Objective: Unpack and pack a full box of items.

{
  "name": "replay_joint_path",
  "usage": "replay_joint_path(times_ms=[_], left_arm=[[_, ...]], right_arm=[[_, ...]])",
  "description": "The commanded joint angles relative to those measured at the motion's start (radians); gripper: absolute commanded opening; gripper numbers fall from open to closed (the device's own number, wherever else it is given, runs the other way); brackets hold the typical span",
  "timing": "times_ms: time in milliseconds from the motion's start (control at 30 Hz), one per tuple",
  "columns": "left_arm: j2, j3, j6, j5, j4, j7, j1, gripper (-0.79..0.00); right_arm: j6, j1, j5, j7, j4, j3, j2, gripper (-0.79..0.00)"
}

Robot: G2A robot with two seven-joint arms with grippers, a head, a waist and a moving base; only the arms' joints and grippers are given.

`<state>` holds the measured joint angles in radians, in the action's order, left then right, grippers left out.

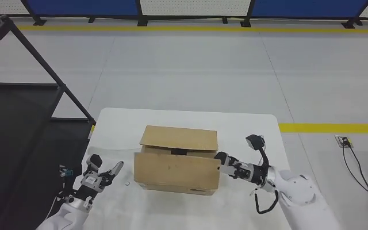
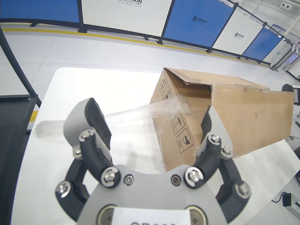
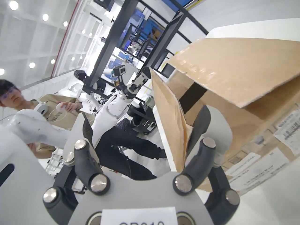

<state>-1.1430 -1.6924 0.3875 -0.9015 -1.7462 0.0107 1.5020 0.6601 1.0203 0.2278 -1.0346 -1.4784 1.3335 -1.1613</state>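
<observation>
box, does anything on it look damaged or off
Yes. A strip of clear tape sticks out loose from the end face of the box, and the flap edge above it is torn and ragged.

You can't see inside the box (image 1: 175,171) under its flaps (image 1: 179,138), and the speck (image 1: 126,184) just past the fingers (image 1: 117,168) of the left gripper (image 1: 107,164) is too small to name.
</observation>
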Motion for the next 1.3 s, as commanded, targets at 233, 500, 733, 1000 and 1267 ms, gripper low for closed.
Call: replay_joint_path(times_ms=[233, 500, 733, 1000, 1267], left_arm=[[0.002, 0.017, 0.047, 0.017, -0.022, 0.036, -0.013, 0.000], [0.022, -0.027, 0.285, -0.061, -0.015, 0.055, 0.017, 0.000], [0.040, -0.053, 0.430, -0.100, 0.016, 0.138, 0.026, 0.000], [0.043, -0.017, 0.386, -0.186, 0.028, 0.146, 0.015, 0.000], [0.040, 0.053, 0.335, -0.284, 0.040, 0.088, 0.009, 0.000]], right_arm=[[-0.003, 0.098, 0.083, -0.129, -0.186, 0.030, 0.053, 0.000], [0.013, 0.144, 0.005, -0.113, -0.242, -0.012, 0.108, 0.000], [0.025, 0.136, -0.021, -0.100, -0.243, -0.068, 0.153, 0.000], [0.073, 0.121, 0.001, -0.052, -0.234, -0.106, 0.200, 0.000], [0.126, 0.130, 0.057, 0.001, -0.229, -0.103, 0.231, 0.000]])
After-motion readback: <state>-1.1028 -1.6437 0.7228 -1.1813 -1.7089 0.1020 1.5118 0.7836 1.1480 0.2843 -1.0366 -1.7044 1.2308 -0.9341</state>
